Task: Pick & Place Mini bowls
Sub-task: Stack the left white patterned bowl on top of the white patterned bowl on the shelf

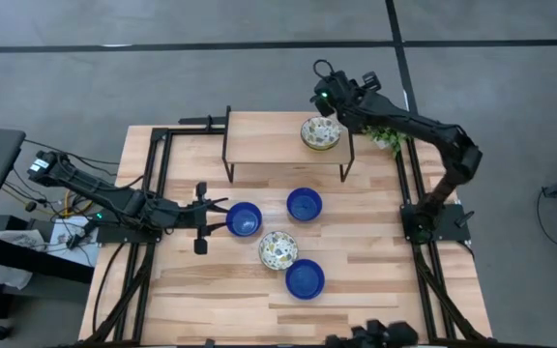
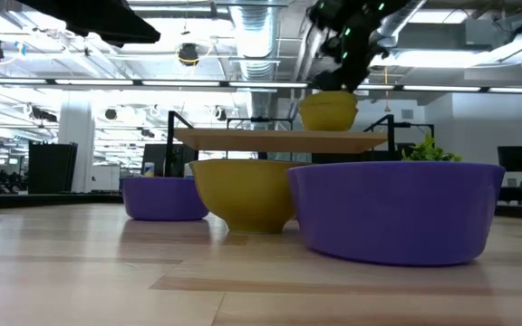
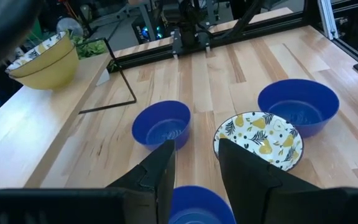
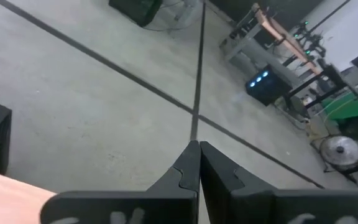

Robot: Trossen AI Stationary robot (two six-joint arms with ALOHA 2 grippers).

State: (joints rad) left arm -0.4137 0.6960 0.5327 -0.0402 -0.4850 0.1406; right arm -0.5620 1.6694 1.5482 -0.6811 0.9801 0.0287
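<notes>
Three cobalt blue mini bowls sit on the table point(image 1: 244, 219), point(image 1: 305, 204), point(image 1: 305, 278), with a floral cream bowl point(image 1: 278, 249) between them. Two more floral bowls are stacked point(image 1: 320, 133) on a raised wooden shelf point(image 1: 269, 135); the stack also shows in the low view point(image 2: 328, 110). My left gripper point(image 1: 219, 218) is open just left of the nearest blue bowl point(image 3: 197, 202), which shows between its fingers point(image 3: 160, 171) in the left wrist view. My right gripper point(image 1: 327, 92) is shut point(image 4: 197, 149), raised above the shelf's far edge behind the stack.
A small green plant point(image 1: 387, 138) stands at the table's far right, beside the shelf. The shelf rests on thin black legs point(image 1: 228, 159). Bare wood lies along the table's near left part point(image 1: 191, 290). Black frame rails run along both sides point(image 1: 153, 174).
</notes>
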